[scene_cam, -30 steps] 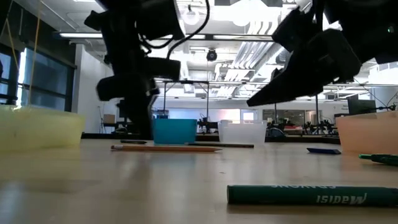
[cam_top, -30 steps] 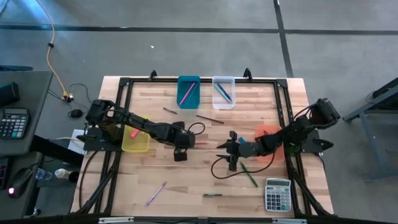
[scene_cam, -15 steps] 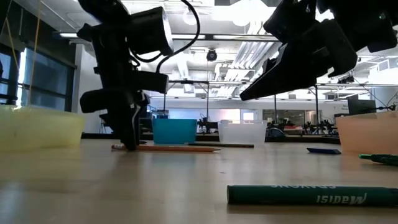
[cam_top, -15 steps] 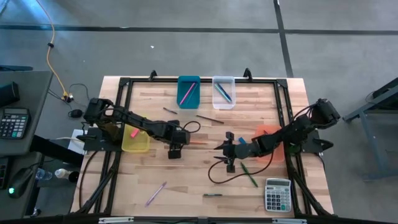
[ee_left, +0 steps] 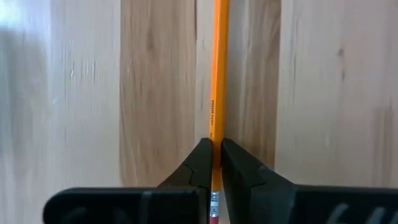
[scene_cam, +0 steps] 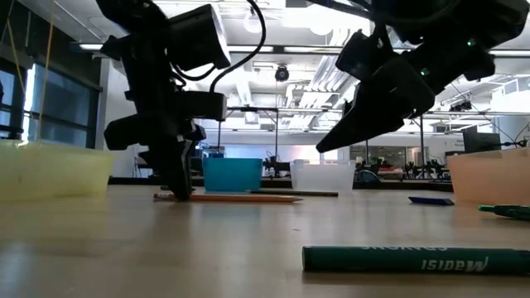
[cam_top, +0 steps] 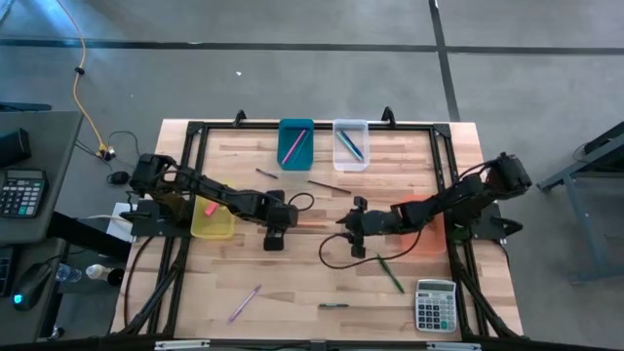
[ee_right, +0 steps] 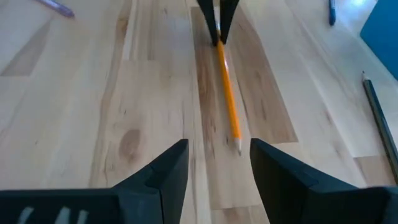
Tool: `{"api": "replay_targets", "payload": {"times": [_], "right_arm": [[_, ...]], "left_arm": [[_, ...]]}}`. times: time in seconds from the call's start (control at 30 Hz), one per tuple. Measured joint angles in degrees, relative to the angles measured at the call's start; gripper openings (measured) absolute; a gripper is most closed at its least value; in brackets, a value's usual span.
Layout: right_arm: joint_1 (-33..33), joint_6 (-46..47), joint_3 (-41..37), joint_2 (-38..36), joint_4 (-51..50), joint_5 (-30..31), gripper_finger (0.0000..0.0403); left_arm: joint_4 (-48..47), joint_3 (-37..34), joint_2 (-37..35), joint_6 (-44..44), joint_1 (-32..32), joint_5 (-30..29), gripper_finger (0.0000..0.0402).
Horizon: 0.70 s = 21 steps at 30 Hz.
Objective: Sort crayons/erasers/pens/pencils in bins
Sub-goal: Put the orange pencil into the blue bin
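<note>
Two arms, matte black throughout — boxy joint housings linked by slim tubular segments, each mounted on a black base at the table's side edge. Left gripper (ee_left: 216,163): two black wedge-shaped fingers tapering to narrow tips, carried on a broad flat black crossbar. Right gripper (ee_right: 217,171): two black fingers with angled, faceted inner faces, on a like crossbar. Black cable looping loosely off each forearm near the wrist — a small green indicator light showing on the right arm's housing in the low view
</note>
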Motion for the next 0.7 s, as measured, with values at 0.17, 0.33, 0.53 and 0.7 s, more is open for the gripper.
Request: {"api": "replay_targets", "payload": {"times": [0.17,0.33,0.53,0.7], "right_arm": [[-1.3,0.0,0.0,0.8,0.1,-1.8,0.0166],[-2.1,0.4,0.0,4.8,0.6,-3.2,0.0176],[-3.9,0.9,0.0,8.7,3.5,-3.2,0.0195],[-5.3,1.8,-0.1,11.0,4.1,-5.8,0.0192]], "left_arm": [[6.6,-2.0,-0.1,0.0,-0.4,0.1,0.0003],[10.1,-2.6,0.1,0.9,-0.8,0.5,0.0002],[13.0,-2.6,0.4,1.5,-0.9,1.6,0.0001],[14.4,-2.7,0.5,1.9,-0.9,1.9,0.0000]]}}
